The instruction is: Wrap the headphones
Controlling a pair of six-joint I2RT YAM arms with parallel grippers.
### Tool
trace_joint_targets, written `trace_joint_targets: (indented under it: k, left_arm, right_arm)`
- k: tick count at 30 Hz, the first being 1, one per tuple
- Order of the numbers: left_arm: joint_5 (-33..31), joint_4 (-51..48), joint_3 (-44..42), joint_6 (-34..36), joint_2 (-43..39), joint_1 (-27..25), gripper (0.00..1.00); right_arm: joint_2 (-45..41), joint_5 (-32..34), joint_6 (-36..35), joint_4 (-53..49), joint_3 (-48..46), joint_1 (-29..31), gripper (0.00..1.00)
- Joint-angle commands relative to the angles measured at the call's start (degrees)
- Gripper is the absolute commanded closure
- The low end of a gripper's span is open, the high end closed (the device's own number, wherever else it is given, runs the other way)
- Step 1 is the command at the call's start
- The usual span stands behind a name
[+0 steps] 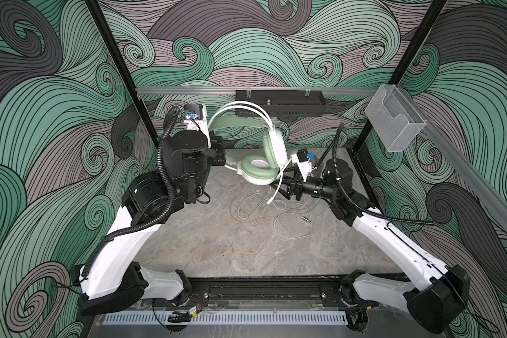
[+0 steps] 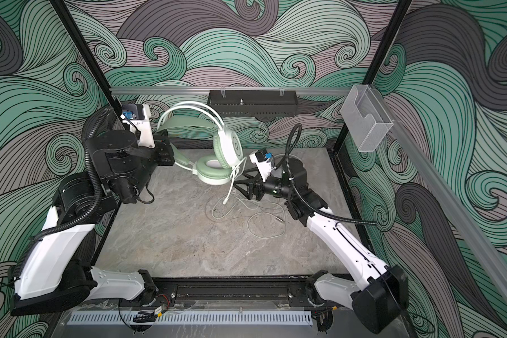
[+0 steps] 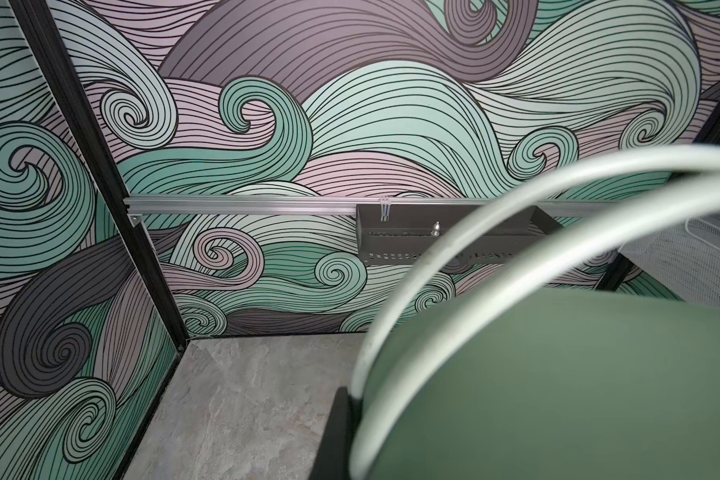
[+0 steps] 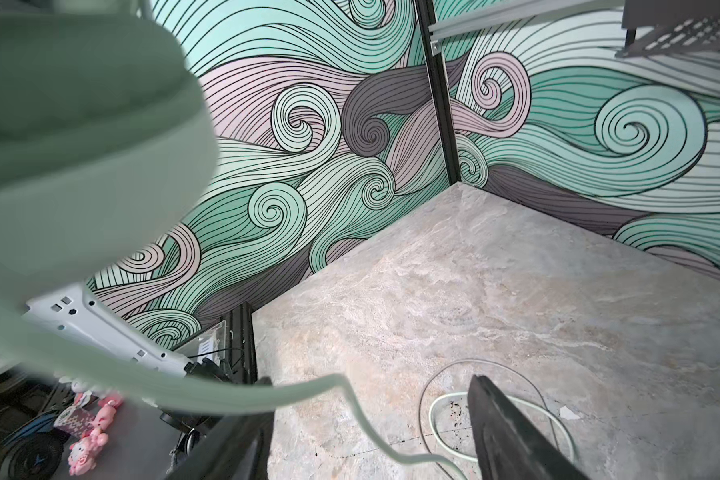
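Note:
The mint green headphones point(image 1: 258, 172) hang above the back of the table, headband point(image 1: 237, 123) arching up, in both top views point(image 2: 214, 172). My left gripper point(image 1: 220, 152) is shut on the left end of the band; in the left wrist view one black finger point(image 3: 335, 432) presses against the white arc beside the green pad point(image 3: 558, 395). The thin cable point(image 1: 275, 216) drops from the lower earcup and lies in loose loops on the table, plug point(image 1: 306, 219) at the right. My right gripper point(image 1: 278, 183) is open just below that earcup, and the cable point(image 4: 362, 415) runs between its fingers point(image 4: 512, 432) unpinched.
A black perforated tray point(image 1: 278, 102) hangs on the rear rail behind the headband. A silver-grey wire-mesh basket point(image 1: 392, 123) is fixed to the right rail. Black frame posts stand at the back corners of the grey marbled table point(image 1: 217, 248).

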Motion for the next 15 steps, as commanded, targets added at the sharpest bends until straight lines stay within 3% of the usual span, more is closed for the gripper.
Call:
trace_joint_targets:
  k: [1,7,10,11,15]
  left_arm:
    - [0.5,2.9,3.5,-4.5,-0.6,0.3,1.0]
    - [2.4,3.6,4.2,-5.9,-0.4,0.6,1.0]
    - [3.2,2.9,5.3,-6.7,0.2,0.5,1.0]
    - [3.2,2.8,5.4,-7.0,0.2,0.6,1.0]
    - [3.6,2.6,5.0,-8.8,0.0,1.5,1.0]
  right_arm:
    - [2.1,-1.2,2.9,5.5,-1.4,0.3,0.25]
    - [6.3,-2.8,6.0,10.7,-4.1,0.3,0.23]
    - [8.5,-4.6,8.0,13.5,-4.8,0.5,0.29]
    - [9.2,-5.3,8.2,13.7,-4.6,0.5,0.35]
    - [9.0,-6.5,5.9,9.9,-3.9,0.7,0.73]
